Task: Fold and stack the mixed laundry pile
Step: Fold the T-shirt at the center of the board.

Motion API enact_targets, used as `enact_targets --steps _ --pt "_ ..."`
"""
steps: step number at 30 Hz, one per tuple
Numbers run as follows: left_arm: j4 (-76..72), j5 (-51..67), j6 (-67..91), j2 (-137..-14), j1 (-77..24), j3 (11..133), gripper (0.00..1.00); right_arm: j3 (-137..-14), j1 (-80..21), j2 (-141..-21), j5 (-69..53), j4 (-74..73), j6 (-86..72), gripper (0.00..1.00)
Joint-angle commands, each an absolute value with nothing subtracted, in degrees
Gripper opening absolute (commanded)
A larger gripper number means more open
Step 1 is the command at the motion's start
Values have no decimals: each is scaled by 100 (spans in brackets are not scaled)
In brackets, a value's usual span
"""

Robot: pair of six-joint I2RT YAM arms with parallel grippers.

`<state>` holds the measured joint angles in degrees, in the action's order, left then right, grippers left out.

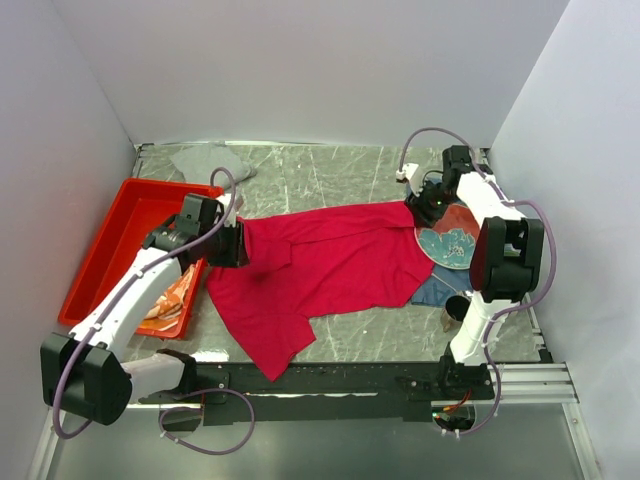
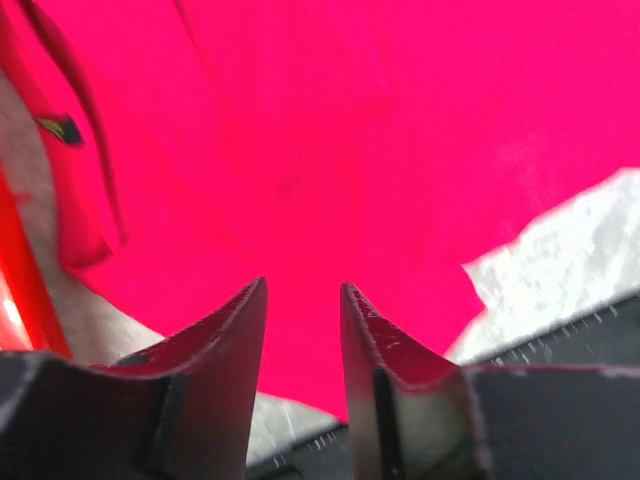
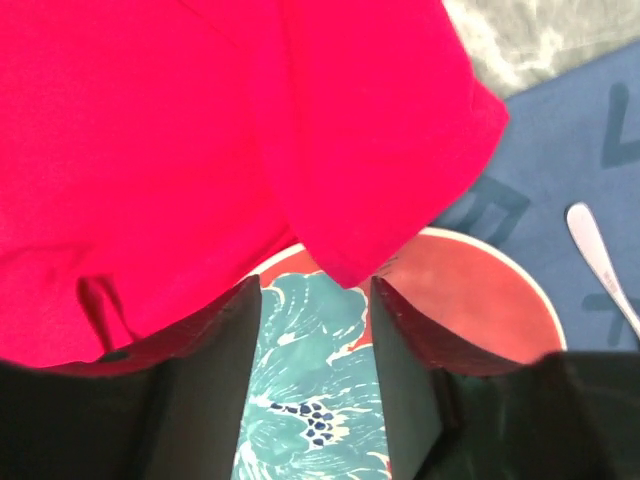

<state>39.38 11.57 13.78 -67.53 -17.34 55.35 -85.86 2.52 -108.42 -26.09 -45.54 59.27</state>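
Fingers [image 2: 225, 350] on each side parted, angled down over crimson shirt [image 1: 330, 265].

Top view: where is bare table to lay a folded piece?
Far strip behind the crimson shirt, between the grey garment and the right gripper; near patch between the shirt's hem and the front rail. Crowded on the right: plate and placemat.

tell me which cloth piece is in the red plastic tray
The small orange-and-white patterned cloth. The crimson-magenta shirt lies spread on the table; the long grey garment sits crumpled at its far edge.
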Motion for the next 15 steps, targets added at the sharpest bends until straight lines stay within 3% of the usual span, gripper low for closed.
enact_targets --steps 1,4,7,8,9,10,12,14,15 --pt "4500 1740 1529 -6671 -1749 6037 43 -9297 238 -10415 -3137 -5149 6056 59" --pt "4177 1653 1564 -6758 -1749 6205 53 -9631 27 -10608 -3357 -5386 5950 59" --pt "3466 1512 1687 -7162 -1731 6257 54 -9957 -429 -10968 -3349 -5362 5662 55" --pt "3263 1442 1748 -7563 -1723 6345 53 -10071 -518 -11238 -3279 -5309 5538 52" --pt "3087 1293 1793 -7802 -1705 6415 50 -10385 -597 -11407 -3052 -5222 5363 40" --pt "2928 1275 1836 -8074 -1696 6529 45 -10624 -780 -11817 -2885 -5247 5135 31" --pt "2690 1257 1881 -9014 -1679 7020 20 -11542 -922 -12311 -2516 -5492 5002 14" --pt "2846 1170 1732 -10004 -1679 7721 5 -12100 -1045 -12951 -2286 -5842 4878 12" --pt "2926 1065 1705 -10298 -1679 7926 4 -12459 -1089 -13129 -2137 -5940 4878 10"
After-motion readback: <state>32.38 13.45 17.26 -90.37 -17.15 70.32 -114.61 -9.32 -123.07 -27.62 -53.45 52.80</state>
